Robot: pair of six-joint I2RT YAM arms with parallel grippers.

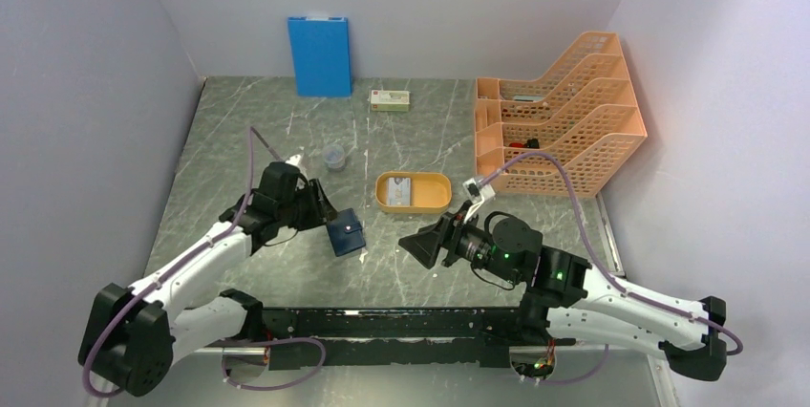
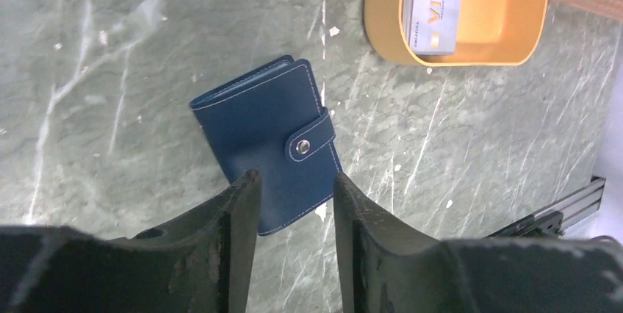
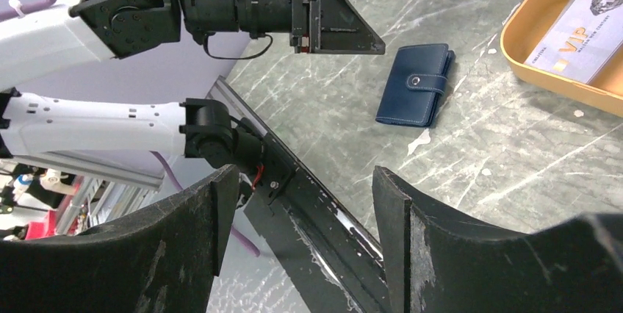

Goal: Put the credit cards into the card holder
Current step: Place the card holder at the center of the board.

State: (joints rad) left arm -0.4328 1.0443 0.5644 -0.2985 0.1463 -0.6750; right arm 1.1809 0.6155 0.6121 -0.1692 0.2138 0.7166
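The navy card holder (image 1: 345,232) lies shut and snapped on the grey table, left of centre. It also shows in the left wrist view (image 2: 268,142) and the right wrist view (image 3: 416,85). A pale credit card (image 1: 400,191) with "VIP" print lies in the orange oval tray (image 1: 435,201), seen too in the left wrist view (image 2: 435,6) and the right wrist view (image 3: 575,45). My left gripper (image 1: 326,209) is open just above the holder's left edge. My right gripper (image 1: 418,245) is open and empty, well up over the table to the holder's right (image 3: 305,181).
An orange file rack (image 1: 559,120) stands at the back right. A blue board (image 1: 319,55) leans on the back wall, with a white box with a red label (image 1: 390,99) beside it. A small clear cup (image 1: 333,157) stands behind the left gripper.
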